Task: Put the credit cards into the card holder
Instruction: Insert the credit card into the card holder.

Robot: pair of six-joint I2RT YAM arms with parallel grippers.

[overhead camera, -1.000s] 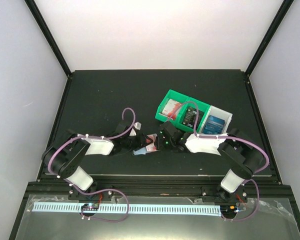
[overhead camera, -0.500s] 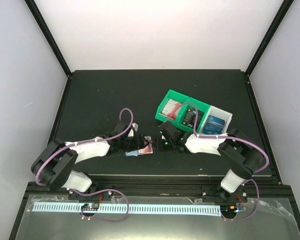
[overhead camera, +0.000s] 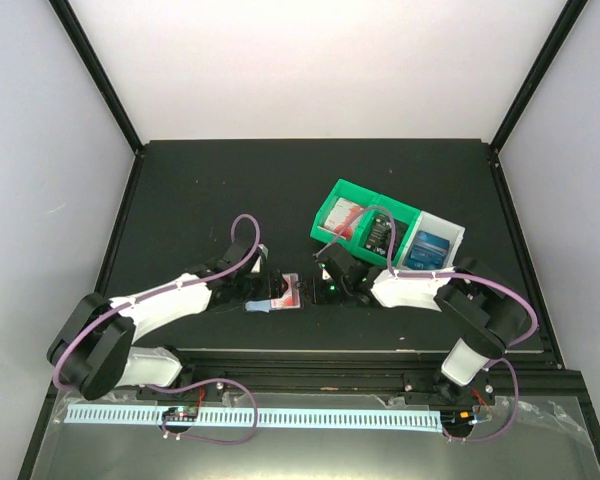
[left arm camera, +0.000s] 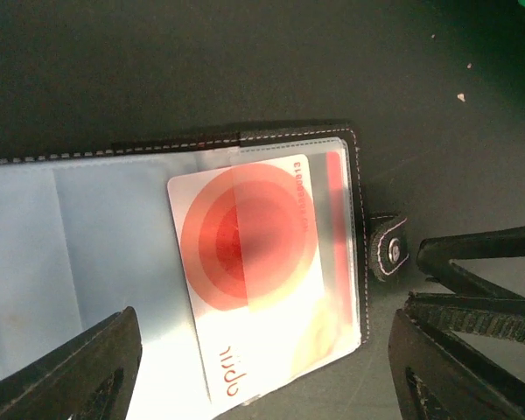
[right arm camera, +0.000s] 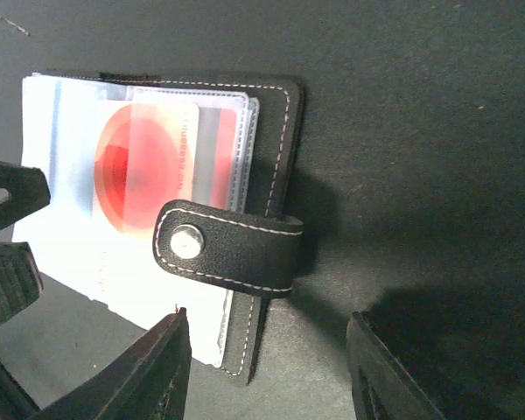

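While open card holder [right arm camera: 276, 157] lies flat on tabletop [right arm camera: 420, 131], red-and-white card [left arm camera: 245, 262] is seen partly sleeved inside. Left jaws, right jaws flank it, spread wide, nothing held. Card judged stiff, slick, light; best pinched at exposed edge.

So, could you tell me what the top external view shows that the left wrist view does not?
Only top external shows the green bin and the white bin holding a blue card. Only left wrist shows the ring print on the red-and-white card, partly under a clear sleeve, and the snap tab. Both show the open card holder with that card.
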